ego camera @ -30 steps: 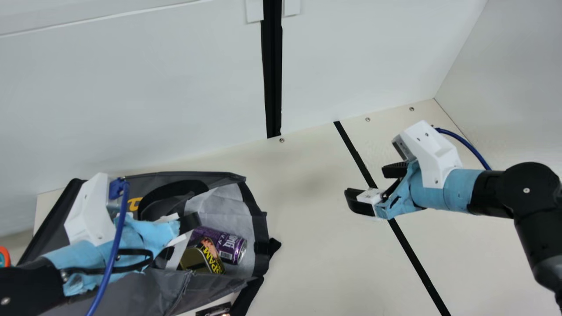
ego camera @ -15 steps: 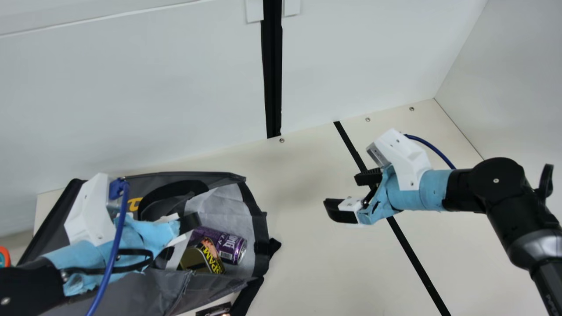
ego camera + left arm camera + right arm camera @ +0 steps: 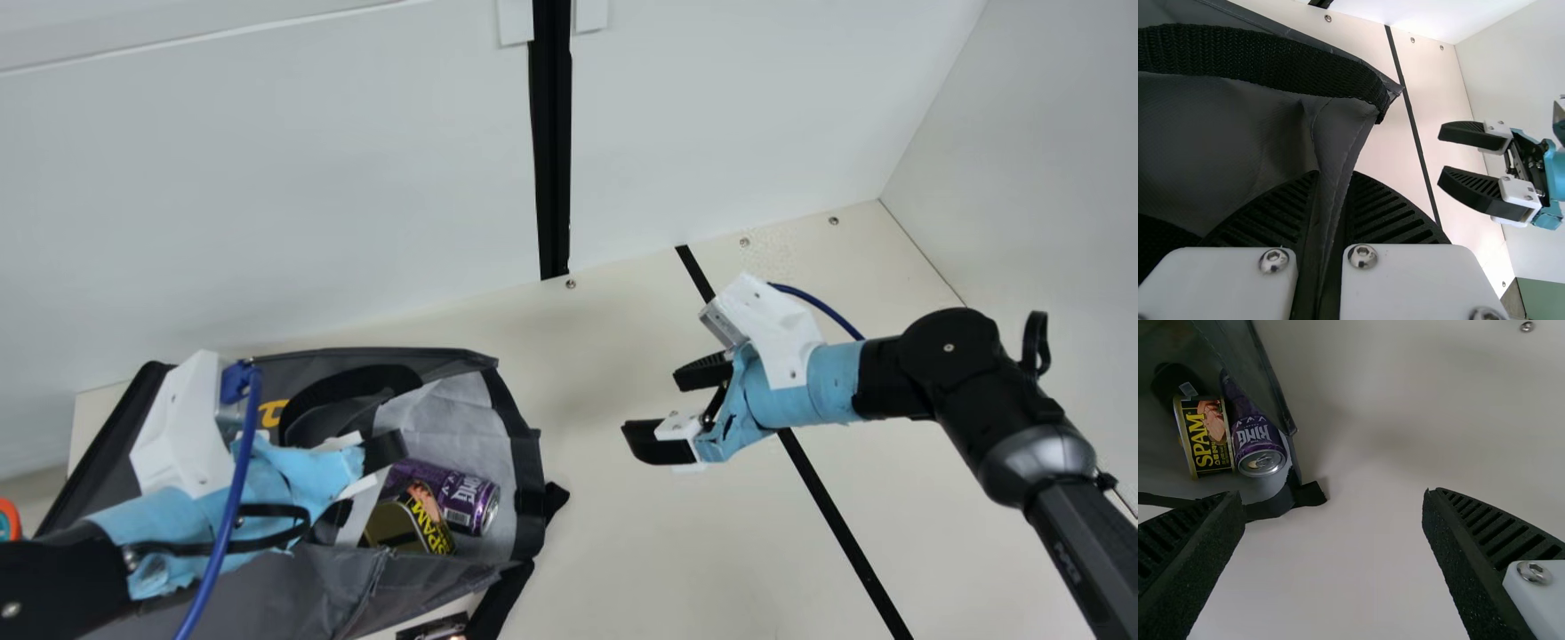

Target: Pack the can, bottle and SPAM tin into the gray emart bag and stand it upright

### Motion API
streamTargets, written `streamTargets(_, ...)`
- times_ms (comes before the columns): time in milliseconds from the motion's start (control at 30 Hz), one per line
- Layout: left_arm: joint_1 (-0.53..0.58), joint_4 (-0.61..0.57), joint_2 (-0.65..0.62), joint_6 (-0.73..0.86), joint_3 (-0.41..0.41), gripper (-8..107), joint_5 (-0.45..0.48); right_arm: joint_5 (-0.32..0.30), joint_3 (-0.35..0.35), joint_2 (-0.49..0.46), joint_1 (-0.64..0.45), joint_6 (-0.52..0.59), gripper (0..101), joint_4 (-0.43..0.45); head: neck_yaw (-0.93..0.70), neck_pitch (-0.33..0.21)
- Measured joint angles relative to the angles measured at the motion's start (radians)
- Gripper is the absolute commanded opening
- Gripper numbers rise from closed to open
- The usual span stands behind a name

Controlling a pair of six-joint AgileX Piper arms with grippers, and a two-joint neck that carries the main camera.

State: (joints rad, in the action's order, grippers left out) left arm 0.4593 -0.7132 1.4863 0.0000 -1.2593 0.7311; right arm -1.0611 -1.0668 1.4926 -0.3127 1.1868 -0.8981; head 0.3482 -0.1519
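Observation:
The gray bag lies on its side in the main view, its mouth toward the right. Inside are the purple can and the SPAM tin, side by side. My left gripper is at the bag's mouth; in the left wrist view that gripper is shut on a fold of gray fabric. Right of the bag, my right gripper hangs open over bare table. From its wrist view, this gripper has nothing between its fingers. A dark rounded item lies behind the tin; I cannot tell whether it is the bottle.
A black strap trails from the bag's mouth onto the table. Beside it, a small dark item sits at the bottom edge. A white wall stands behind, another at the right. A black line crosses the table.
My right gripper has moved left toward the bag and slightly down in the main view, staying open. My left arm and the bag have kept still.

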Motion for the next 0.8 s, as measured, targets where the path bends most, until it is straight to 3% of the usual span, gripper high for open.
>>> streamTargets(800,0.000,0.000,0.000,0.000,0.000,-8,0.000,0.013,-0.032,0.171,0.167,0.060,95,-0.078,0.000,0.000)
